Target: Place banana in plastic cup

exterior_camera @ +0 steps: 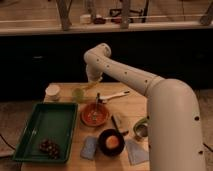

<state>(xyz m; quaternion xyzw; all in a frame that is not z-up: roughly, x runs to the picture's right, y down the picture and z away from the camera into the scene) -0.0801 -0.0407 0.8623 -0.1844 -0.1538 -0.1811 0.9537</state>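
The white arm [150, 90] sweeps up from the right of the room and bends down over the far side of the wooden counter [131, 107]. It ends in the claw [93, 80]. The claw's fingers are drawn together, clamped on the banana [96, 83], which hangs slanted in the air above the counter.

Well below and to the left of the claw lies the green tray [35, 125], with a dark bunch of grapes [50, 147] in its near corner. Straight below the claw is the orange bowl [95, 115]. Farther down sits a black bowl [111, 141] with something orange in it, between two grey-blue cloths [90, 148]. The shiny metal cup [141, 129] stands low and to the right. A white-handled utensil [116, 95] lies just right of and below the claw. The white cup [52, 91] is off to the left. The plastic cup [78, 94] stands upright just below and left of the claw, near the banana's lower tip; I cannot tell whether they touch.
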